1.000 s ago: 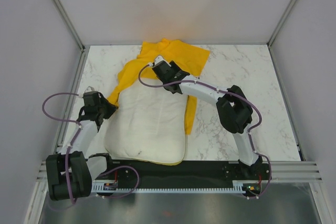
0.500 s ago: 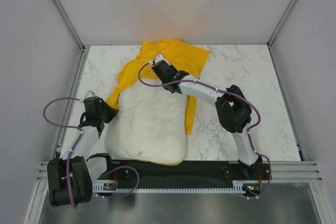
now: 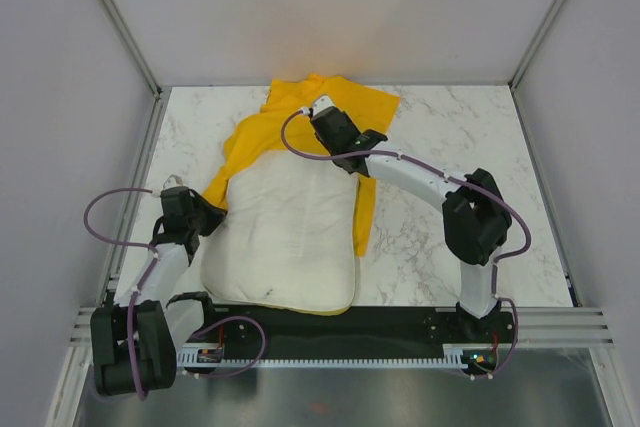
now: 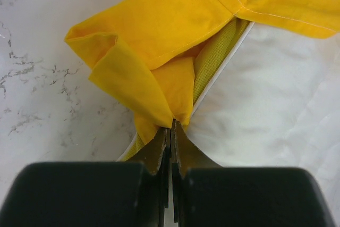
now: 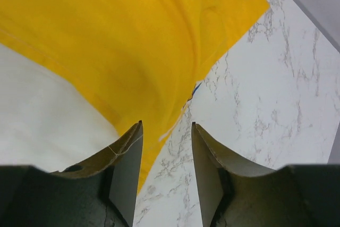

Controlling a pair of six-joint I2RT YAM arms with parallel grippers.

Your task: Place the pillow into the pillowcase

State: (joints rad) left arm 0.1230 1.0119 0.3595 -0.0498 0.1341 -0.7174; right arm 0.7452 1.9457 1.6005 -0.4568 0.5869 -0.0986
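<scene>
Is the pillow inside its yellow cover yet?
Not yet. Only the far end of the pillow is under the pillowcase; the rest lies bare. The left pincer pinches its edge; the right pincer hangs open above it. Left to do: pulling the case over everything.

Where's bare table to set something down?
Biggest bare patch: far-right table, between pillowcase, right arm and the table's right edge. Smaller: far-left corner beside the pillowcase; near strip between pillow and right arm. Crowded: left edge, where left tool pinches the pillowcase.
</scene>
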